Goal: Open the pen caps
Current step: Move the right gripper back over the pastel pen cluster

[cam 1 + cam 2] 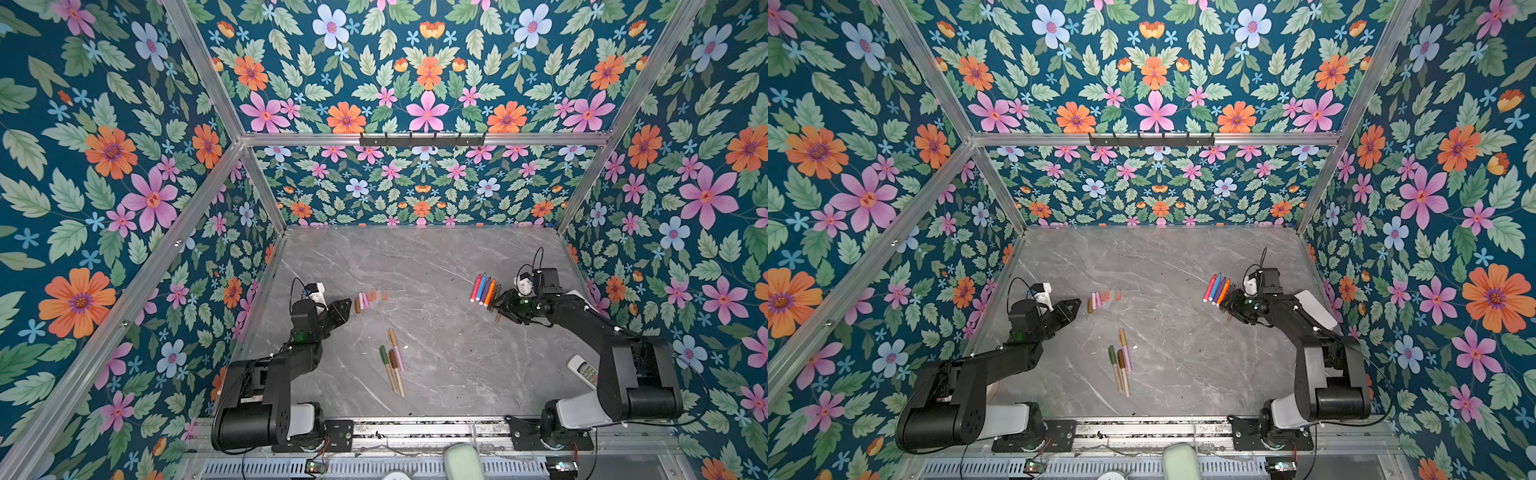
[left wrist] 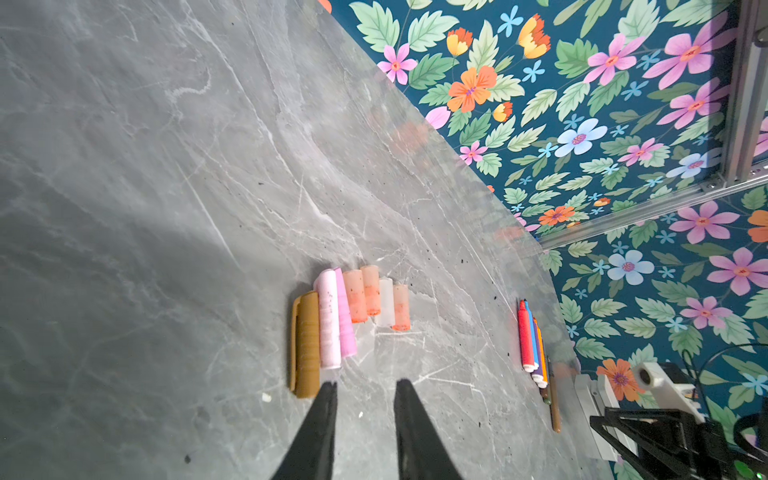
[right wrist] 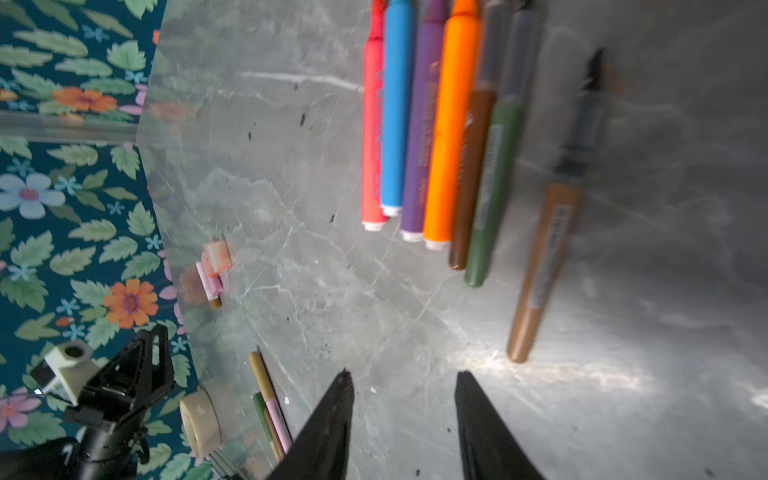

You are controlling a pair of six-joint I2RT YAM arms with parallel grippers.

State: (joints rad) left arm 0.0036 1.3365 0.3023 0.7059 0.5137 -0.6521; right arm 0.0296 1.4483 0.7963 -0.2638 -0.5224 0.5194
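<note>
Brown pen (image 3: 544, 257) lies bare-tipped near the right gripper (image 3: 403, 374), whose jaws stand apart and empty. The left gripper (image 2: 363, 384) is likewise empty beside the caps (image 2: 353, 307). Three capped pens (image 1: 392, 359) wait in the middle; I'd pinch barrel and cap separately, then pull straight.

There are seven caps (image 2: 355, 297), seven uncapped pens (image 3: 453, 124) well right of the caps, three capped pens (image 1: 393, 360) nearer the camera than the caps, and one remote (image 1: 583, 371).
</note>
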